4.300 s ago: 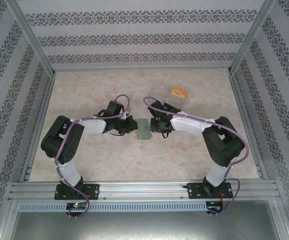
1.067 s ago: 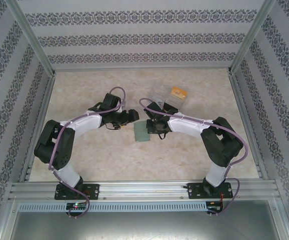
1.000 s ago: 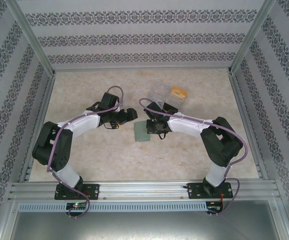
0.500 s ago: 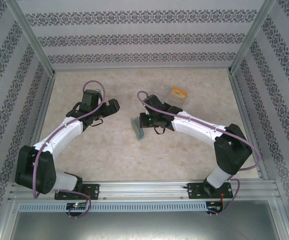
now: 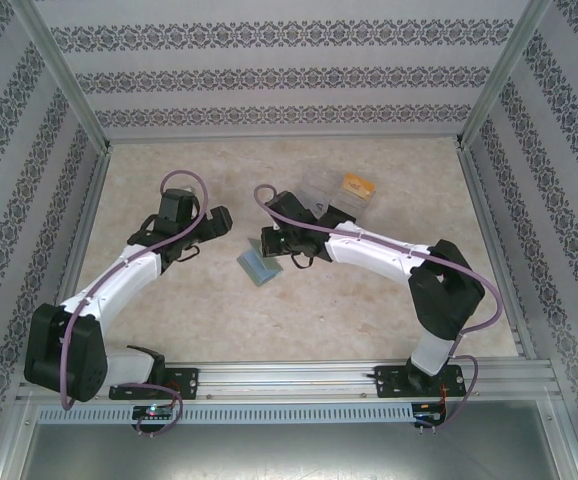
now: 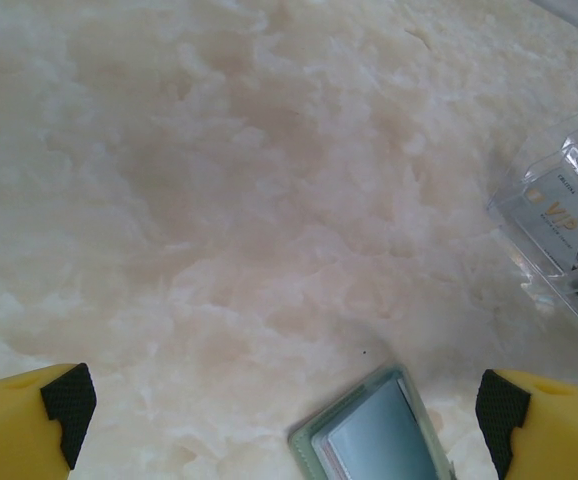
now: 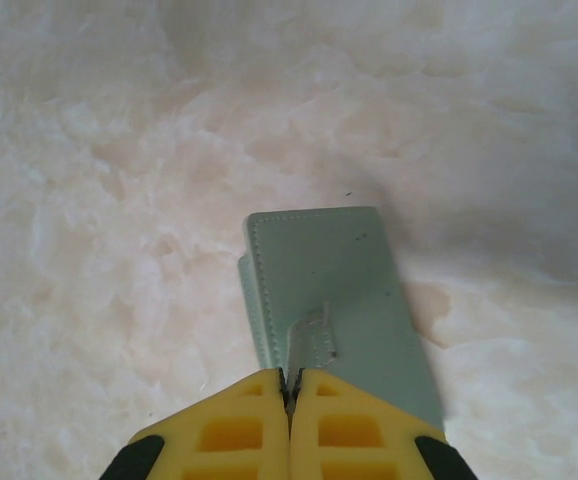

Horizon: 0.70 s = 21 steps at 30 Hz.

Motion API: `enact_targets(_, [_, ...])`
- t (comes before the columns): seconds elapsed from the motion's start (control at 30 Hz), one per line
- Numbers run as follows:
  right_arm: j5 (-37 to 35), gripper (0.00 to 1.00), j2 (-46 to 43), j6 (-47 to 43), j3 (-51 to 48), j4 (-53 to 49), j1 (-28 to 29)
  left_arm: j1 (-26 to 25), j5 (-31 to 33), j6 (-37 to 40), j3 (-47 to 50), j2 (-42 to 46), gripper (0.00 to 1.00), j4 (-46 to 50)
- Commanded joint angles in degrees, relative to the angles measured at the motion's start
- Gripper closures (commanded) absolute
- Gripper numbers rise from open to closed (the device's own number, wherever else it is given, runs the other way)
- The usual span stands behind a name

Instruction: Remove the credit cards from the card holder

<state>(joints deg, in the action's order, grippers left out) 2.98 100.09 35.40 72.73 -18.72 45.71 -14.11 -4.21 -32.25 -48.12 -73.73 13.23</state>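
Right jaws pinch the card holder point(image 7: 339, 300) by its tab; left jaws spread wide over the bench point(image 6: 219, 200), near it.

Clear tray point(image 5: 321, 186) (on marbled table point(image 5: 219, 320))

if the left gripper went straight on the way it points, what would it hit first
Probably the wallet: its corner lies just ahead between the left gripper's open fingers. Depth is unclear, so it might pass above it.
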Motion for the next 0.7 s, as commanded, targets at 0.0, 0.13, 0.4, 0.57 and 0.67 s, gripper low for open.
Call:
enact_targets(0.0, [-3.3, 0.95, -2.7, 0.2, -2.2, -3.7, -3.8, 0.8, -1.7, 2.3, 2.0, 2.5, 0.01, -2.6])
enact_targets(0.13, [-1.6, 0.95, -5.0, -0.8, -6.9, -4.6, -7.5, 0.8, -8.5, 4.7, 2.1, 1.6, 0.00, -3.3])
enact_targets(0.4, [0.6, 0.95, -6.0, -2.9, -15.7, -1.4, -10.6, 0.0, -26.4, -0.5, -1.3, -7.9, 0.15, -8.1])
enact_targets(0.57, [-0.1, 0.94, -4.9, -3.1, -17.5, 1.6, -11.5, -5.5, -30.5, -1.2, -8.9, -17.4, 0.33, -8.3])
enact_targets(0.67, [0.1, 0.94, -4.0, -3.8, -17.0, 3.4, -12.7, -9.0, -28.6, -0.7, -13.1, -21.6, 0.43, -5.7])
